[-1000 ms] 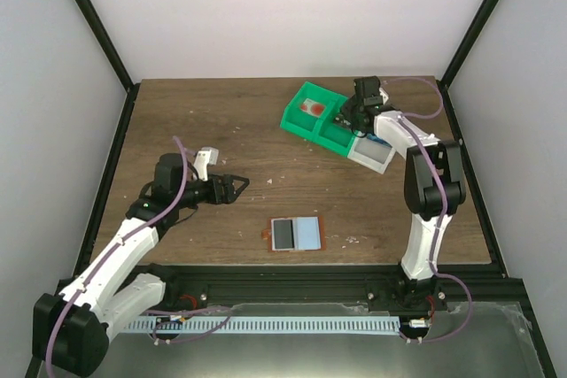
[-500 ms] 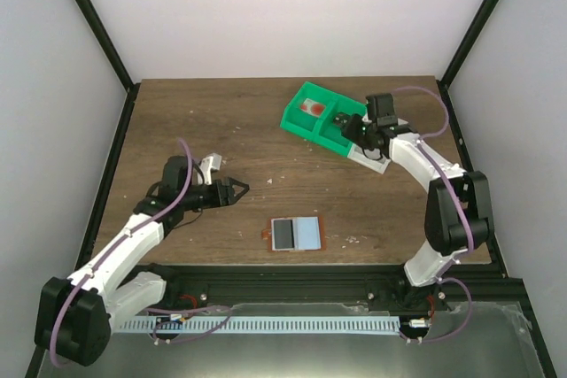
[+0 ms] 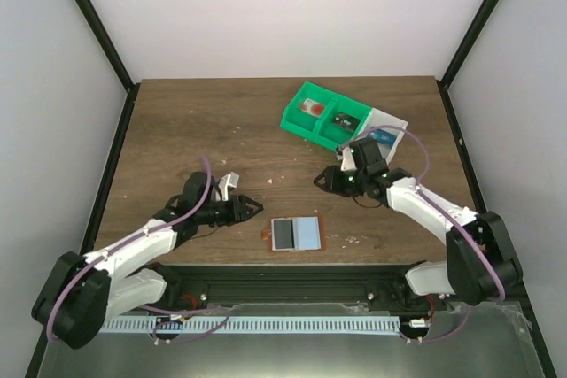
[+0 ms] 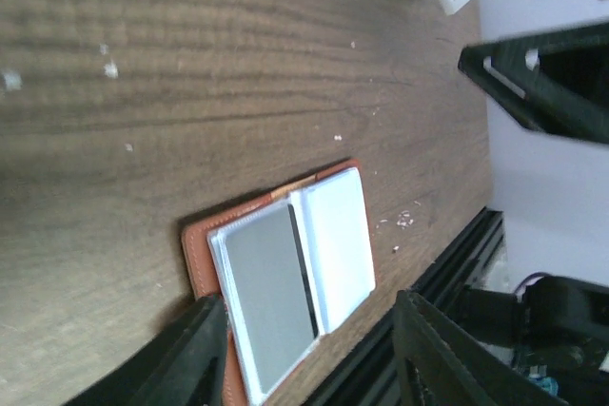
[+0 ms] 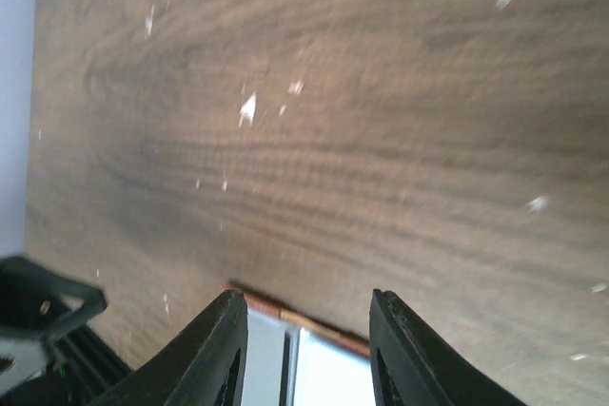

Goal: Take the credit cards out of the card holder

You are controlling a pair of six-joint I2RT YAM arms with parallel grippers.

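The card holder lies open and flat on the table near the front edge, its reddish-brown rim around pale panels. A grey credit card sits in its left panel. In the left wrist view the card holder and the grey card lie below my left gripper. My left gripper is open and empty, just left of the holder. My right gripper hangs open and empty behind the holder. In the right wrist view the holder's far edge shows between the fingers of my right gripper.
A green compartment tray stands at the back right, with a reddish item and a dark item inside. A white tray beside it holds a bluish card. The black frame rail runs along the front edge.
My left arm has moved right toward the card holder and its jaws have narrowed. My right arm has swung from the trays to just behind the holder.
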